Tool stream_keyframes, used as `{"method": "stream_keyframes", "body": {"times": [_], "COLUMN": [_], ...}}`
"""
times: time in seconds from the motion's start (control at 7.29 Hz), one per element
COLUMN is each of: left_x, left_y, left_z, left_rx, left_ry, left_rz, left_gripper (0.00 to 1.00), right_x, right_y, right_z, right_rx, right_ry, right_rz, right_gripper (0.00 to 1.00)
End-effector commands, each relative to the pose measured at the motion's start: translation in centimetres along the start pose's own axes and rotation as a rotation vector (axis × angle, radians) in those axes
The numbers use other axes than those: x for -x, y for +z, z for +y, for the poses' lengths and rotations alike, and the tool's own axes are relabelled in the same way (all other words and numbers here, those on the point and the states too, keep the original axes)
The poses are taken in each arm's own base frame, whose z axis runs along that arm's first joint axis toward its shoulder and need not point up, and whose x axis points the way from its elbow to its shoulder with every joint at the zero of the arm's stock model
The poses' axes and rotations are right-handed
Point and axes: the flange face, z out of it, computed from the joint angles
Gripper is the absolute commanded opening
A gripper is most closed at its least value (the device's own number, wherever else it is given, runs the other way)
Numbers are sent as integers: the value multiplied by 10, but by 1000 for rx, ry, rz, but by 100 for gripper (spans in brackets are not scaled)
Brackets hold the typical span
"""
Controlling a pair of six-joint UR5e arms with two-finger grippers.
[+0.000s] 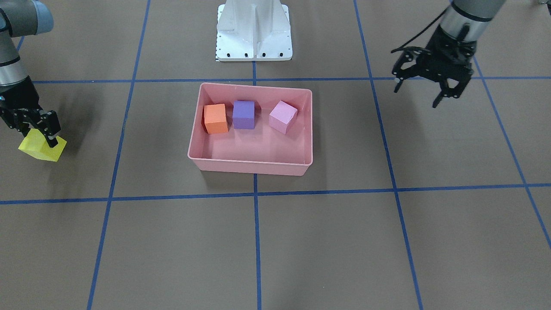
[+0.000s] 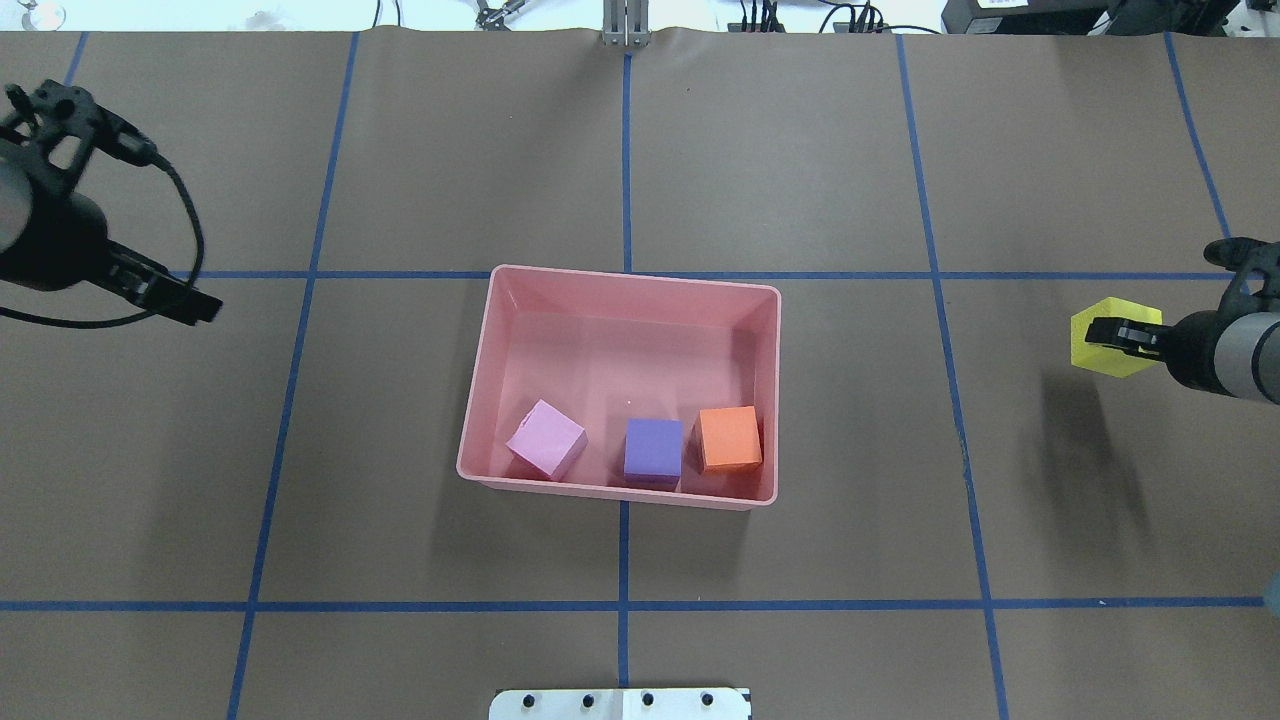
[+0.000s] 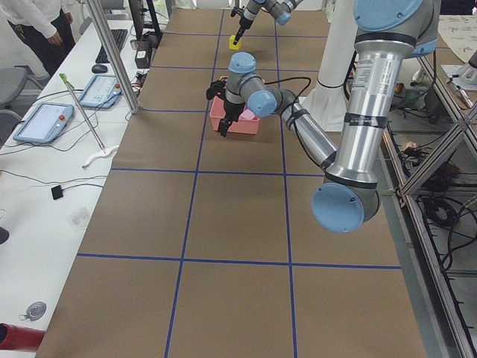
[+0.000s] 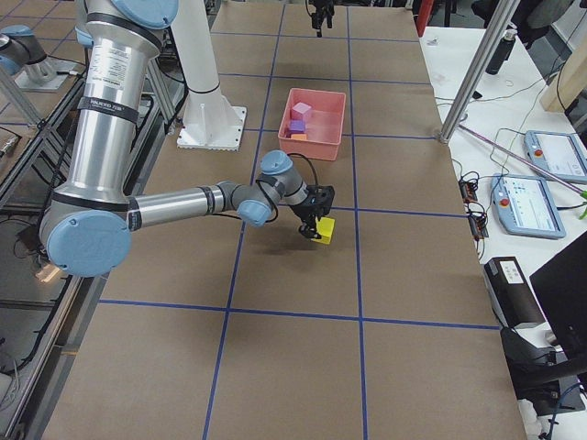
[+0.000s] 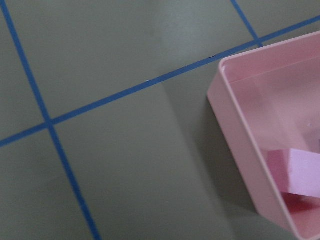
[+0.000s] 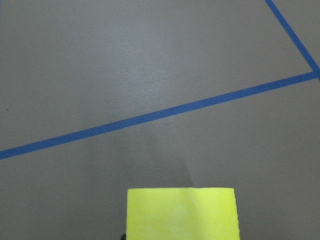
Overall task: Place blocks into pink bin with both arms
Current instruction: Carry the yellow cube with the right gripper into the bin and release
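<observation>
While the right arm works: the right gripper [image 1: 43, 131] pinches the yellow block [image 1: 41, 150] between its two fingers, out on the robot's right side of the table [image 1: 301, 241], well apart from the pink bin [image 1: 249, 165].
Yellow block: tilted in the grip, one corner turned downward; it hangs clear of the brown surface.
Left gripper [image 1: 416, 95]: fingers spread wide, holding nothing, hanging over bare brown surface well apart from the bin on its opposite side.
Pink bin: centre of the table, in front of the white base [image 1: 254, 34], set across one of the blue tape lines [image 1: 256, 241].
Orange block [image 1: 215, 119]: inside the bin, along the wall nearest the robot, close to the corner on the robot's right.
Purple block [image 1: 244, 114]: just beside the orange one, in the middle of the row.
Pink-lilac block [image 1: 283, 116]: third in the row, turned at an angle, a little apart from the purple one.
</observation>
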Motion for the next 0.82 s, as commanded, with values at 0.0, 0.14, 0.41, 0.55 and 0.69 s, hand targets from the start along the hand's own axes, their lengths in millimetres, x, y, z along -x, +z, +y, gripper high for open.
{"method": "stream_keyframes", "body": {"times": [0.0, 0.14, 0.41, 0.55, 0.69], "left_x": [139, 156, 164, 166, 167], "left_y": [-21, -27, -22, -20, -19], "left_z": [48, 63, 82, 87, 87], "left_rx": [51, 52, 71, 79, 82], "left_ry": [74, 68, 48, 39, 37], "left_rz": [-32, -48, -47, -49, -49], "left_gripper": [100, 100, 100, 100, 100], "right_x": [91, 156, 280, 341, 378], "right_y": [-20, -38, -60, -73, -80], "right_z": [-22, -24, -2, 16, 29], "right_rx": [-22, -4, 83, 112, 138], "right_ry": [-18, -23, 13, 1, -3], "right_rz": [-146, -184, -105, -35, 4], "right_gripper": [0, 0, 0, 0, 0]}}
